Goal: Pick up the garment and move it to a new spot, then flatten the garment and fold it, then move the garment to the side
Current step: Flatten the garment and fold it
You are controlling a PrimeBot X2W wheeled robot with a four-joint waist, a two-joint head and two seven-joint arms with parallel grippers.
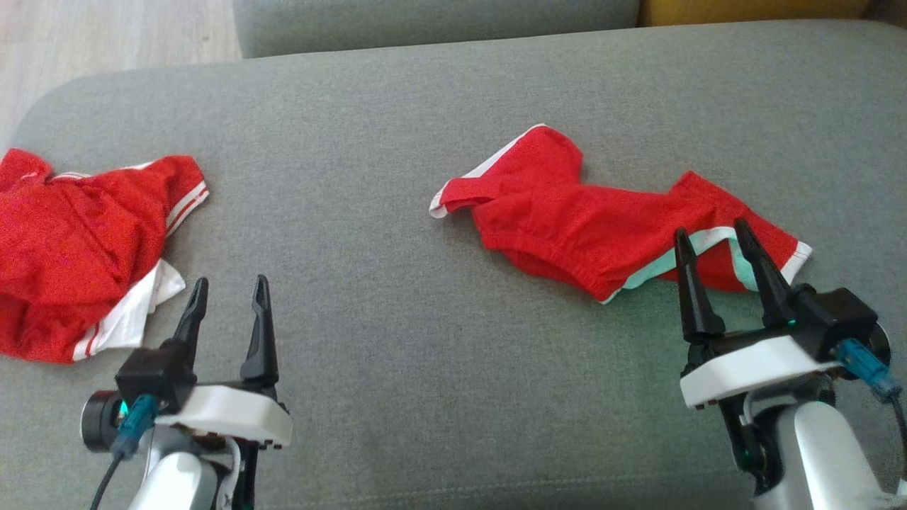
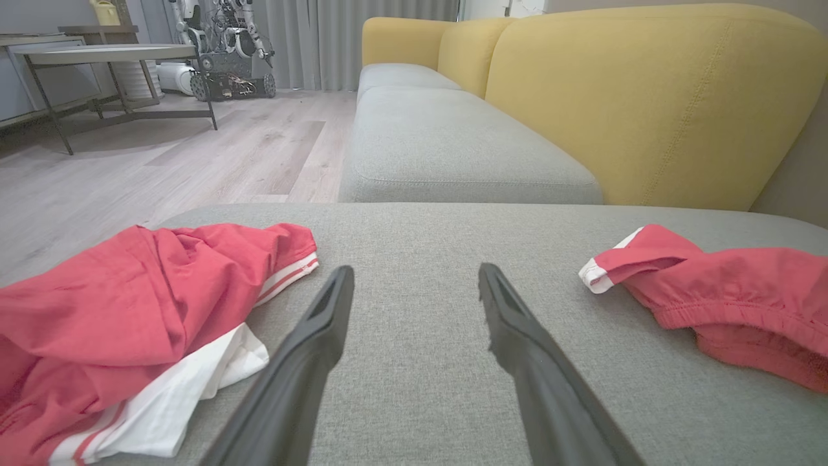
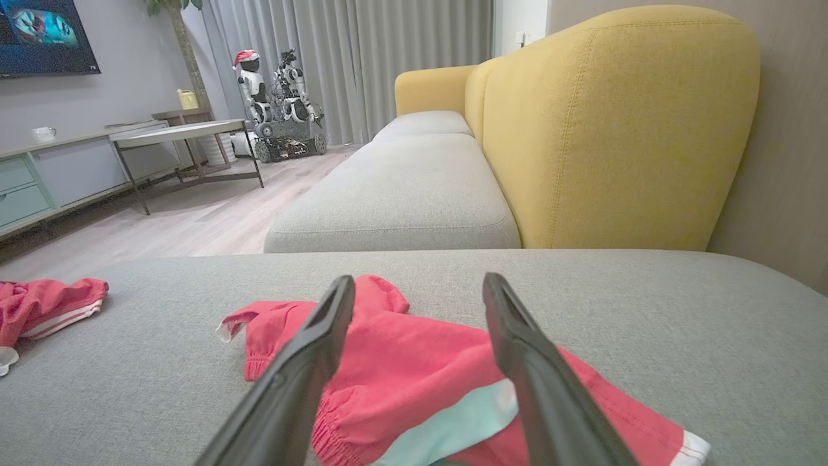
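A crumpled red garment with white and pale teal trim lies on the grey cushion, right of centre. My right gripper hovers open at its near right end, fingertips over the teal stripe; the right wrist view shows the garment just beyond and under that gripper. My left gripper is open over bare cushion, well to the left of the garment. In the left wrist view the gripper points between the garment and a second red pile.
A second red and white garment lies bunched at the cushion's left edge. Beyond are another grey seat, a yellow backrest, wooden floor, a low table and another robot.
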